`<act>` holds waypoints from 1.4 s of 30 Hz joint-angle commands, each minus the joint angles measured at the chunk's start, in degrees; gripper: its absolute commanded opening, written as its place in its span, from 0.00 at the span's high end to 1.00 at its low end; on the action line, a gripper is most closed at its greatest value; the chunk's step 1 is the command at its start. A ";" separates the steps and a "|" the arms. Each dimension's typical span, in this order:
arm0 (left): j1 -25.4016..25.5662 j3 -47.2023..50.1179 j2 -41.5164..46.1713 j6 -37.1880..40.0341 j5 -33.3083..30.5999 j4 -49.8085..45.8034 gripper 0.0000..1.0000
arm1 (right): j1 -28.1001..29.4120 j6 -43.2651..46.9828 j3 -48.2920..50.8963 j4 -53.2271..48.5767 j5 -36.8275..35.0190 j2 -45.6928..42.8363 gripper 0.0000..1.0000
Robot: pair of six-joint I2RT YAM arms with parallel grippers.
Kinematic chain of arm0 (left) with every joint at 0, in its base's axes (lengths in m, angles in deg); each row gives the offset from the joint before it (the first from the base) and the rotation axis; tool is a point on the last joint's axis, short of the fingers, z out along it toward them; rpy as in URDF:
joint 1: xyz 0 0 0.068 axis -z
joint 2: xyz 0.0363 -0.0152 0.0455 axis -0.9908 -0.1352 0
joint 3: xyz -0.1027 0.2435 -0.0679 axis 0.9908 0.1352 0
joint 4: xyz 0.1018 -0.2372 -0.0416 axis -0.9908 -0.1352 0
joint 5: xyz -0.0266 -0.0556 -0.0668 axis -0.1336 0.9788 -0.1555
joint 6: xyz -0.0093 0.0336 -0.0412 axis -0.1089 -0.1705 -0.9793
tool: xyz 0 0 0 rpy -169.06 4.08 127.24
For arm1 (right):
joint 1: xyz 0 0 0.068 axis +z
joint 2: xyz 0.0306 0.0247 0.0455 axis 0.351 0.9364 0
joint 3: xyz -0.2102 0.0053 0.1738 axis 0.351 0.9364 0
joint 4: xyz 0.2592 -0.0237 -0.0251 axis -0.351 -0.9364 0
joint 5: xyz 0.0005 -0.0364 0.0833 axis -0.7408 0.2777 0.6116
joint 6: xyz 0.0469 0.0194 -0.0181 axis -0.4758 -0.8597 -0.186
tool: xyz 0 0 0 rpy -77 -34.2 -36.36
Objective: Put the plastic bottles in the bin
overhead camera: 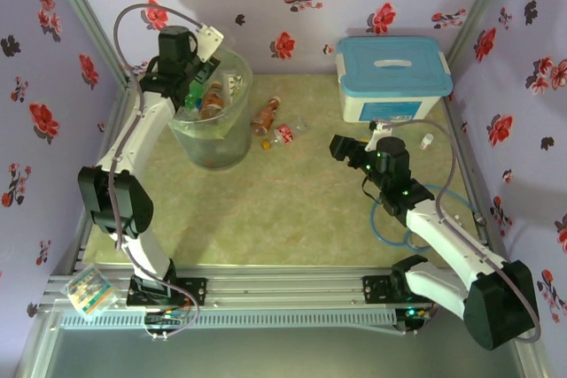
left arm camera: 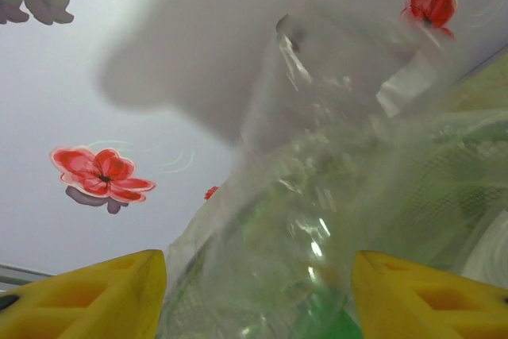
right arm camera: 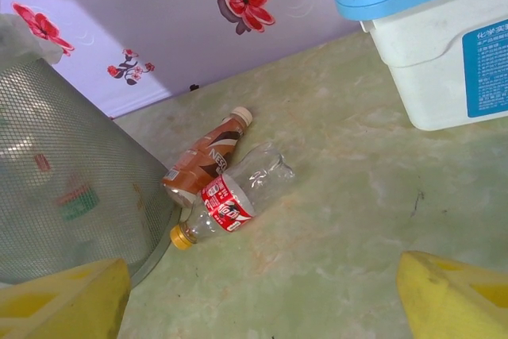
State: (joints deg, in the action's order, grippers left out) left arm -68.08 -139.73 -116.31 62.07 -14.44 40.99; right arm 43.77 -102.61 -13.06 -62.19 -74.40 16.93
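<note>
**Left gripper** (overhead camera: 200, 73): positioned over the rear left part of the bin (overhead camera: 229, 150), above its rim. In the left wrist view its yellow fingers (left arm camera: 87, 295) stand spread apart. The clear bag (left arm camera: 317, 156) lining the bin shows blurred between and beyond them. A green object (left arm camera: 321, 327) sits low between the fingers and is too blurred to identify. Nothing is seen pinched.

**Right gripper** (overhead camera: 348, 150): positioned over the table (overhead camera: 292, 210), well to the right of the bin and facing it. In the right wrist view its yellow fingers (right arm camera: 452, 295) are spread wide, with only bare table between them.

**Bin contents:** the top view shows several bottles inside the bin. These include a stored brown bottle (overhead camera: 211, 99) near the centre and a white-labelled item (overhead camera: 235, 84) towards the rear right rim. A green item shows through the open top, left of the brown bottle; the rest lie behind the translucent wall and cannot be told apart.

**Bottles outside the bin:**
- The loose brown bottle (overhead camera: 264, 115) lies on its side on the table just right of the bin, with its pale cap pointing away from the bin.
- The loose clear bottle (overhead camera: 288, 133), which has a red label, lies on its side just beside the loose brown bottle, on the side away from the bin. In the right wrist view its orange cap points at the foot of the bin.

**Other item:** a white box (overhead camera: 390, 99) with a blue lid (overhead camera: 390, 64) stands well right of the bin, against the rear wall
</note>
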 commanded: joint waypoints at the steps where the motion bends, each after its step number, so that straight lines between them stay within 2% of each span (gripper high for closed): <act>1: -0.05 -3.80 -2.59 1.06 -1.27 -4.01 0.37 | -0.46 -0.94 -0.20 1.84 0.99 -0.01 0.13; 7: -0.26 -5.40 -3.15 -1.57 0.25 -6.65 0.38 | -0.38 -0.24 -0.37 0.47 0.51 -0.64 0.13; 15: 0.01 -8.00 2.45 -10.95 12.52 -8.43 0.35 | -0.64 -0.08 -0.71 0.04 0.01 0.12 0.13; 18: -0.16 -9.22 1.87 -14.42 12.72 -7.03 0.33 | -0.65 -0.52 -0.98 0.08 0.62 0.72 0.13; 23: -1.70 -11.85 -1.95 -27.86 12.37 -1.75 0.34 | -0.67 -0.95 -0.99 -0.33 0.37 0.84 0.13; 27: -1.67 -17.85 -7.95 -32.97 12.15 -3.46 0.36 | -0.70 -1.02 -1.17 -1.10 0.37 0.67 0.13; 31: -1.71 -22.74 -13.00 -33.90 11.35 -7.34 0.43 | -0.72 -0.56 -1.23 -2.39 0.05 -0.25 0.13; 36: -1.43 -21.62 -13.59 -31.42 10.63 -10.52 0.54 | -0.68 0.05 -1.12 -3.52 -0.90 -1.54 0.13; 42: -0.99 -11.02 -6.35 -27.49 9.14 -10.41 0.64 | -0.72 0.24 -0.84 -3.20 -1.03 -1.28 0.13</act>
State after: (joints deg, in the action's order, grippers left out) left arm -69.28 -154.73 -127.44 32.10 -3.45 32.11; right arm 43.44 -102.54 -13.08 -65.38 -74.31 16.14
